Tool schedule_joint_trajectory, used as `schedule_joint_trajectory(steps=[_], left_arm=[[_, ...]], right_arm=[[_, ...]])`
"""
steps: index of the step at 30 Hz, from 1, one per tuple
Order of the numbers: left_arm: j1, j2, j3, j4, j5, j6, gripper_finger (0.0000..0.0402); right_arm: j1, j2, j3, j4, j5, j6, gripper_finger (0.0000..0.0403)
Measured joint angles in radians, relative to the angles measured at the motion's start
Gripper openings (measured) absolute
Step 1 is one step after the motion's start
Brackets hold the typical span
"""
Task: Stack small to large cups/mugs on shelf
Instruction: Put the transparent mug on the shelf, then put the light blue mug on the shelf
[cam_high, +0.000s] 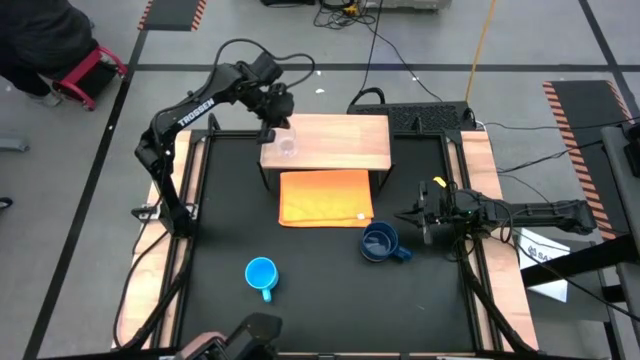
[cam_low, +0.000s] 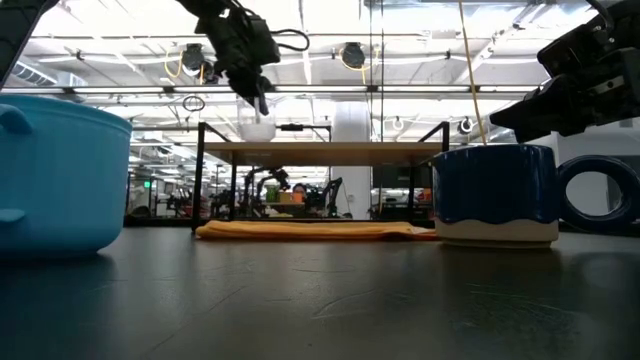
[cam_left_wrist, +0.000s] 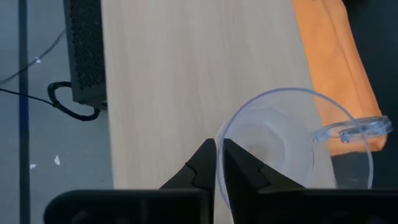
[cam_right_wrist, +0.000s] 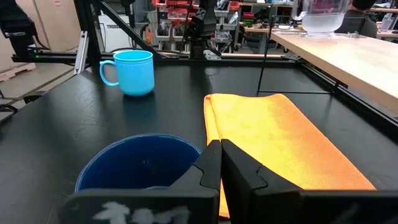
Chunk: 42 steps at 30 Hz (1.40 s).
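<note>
The tiny clear glass cup is at the left end of the light-wood shelf, upright, under my left gripper, which is shut on it. The dark-blue mug stands on the black table near the orange cloth's right corner, handle toward the right. My right gripper hovers shut just right of it, a little above its rim, touching nothing. The light-blue mug stands upright nearer the front, left of centre. My left gripper pinches the clear cup's rim, one finger inside the cup and one outside. The fingers come from above, slanting down. The cup stays upright over the shelf's left end; whether its base rests on the board I cannot tell.
The orange cloth lies flat in front of the shelf. A black box and cables sit behind the shelf. Wooden rails border the black mat. Open board shows to the right of the cup.
</note>
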Motion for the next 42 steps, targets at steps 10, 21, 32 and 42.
schedule_joint_trajectory(steps=[10, 21, 32, 42], left_arm=[[0.017, 0.0, 0.0, 0.012, 0.047, -0.066, 0.0036], [0.045, 0.0, 0.006, 0.045, 0.066, -0.09, 0.0038], [0.043, -0.003, 0.111, 0.01, 0.146, -0.114, 0.0038], [0.007, -0.018, 0.122, -0.173, 0.109, -0.126, 0.0038]], right_arm=[[0.0, 0.0, 0.0, 0.0, 0.0, 0.0, 0.0], [0.0, 0.0, 0.0, -0.001, 0.0, 0.004, 0.0], [0.0, 0.0, 0.0, -0.002, 0.0, 0.004, 0.0], [0.0, 0.0, 0.0, -0.016, 0.0, 0.004, 0.0]])
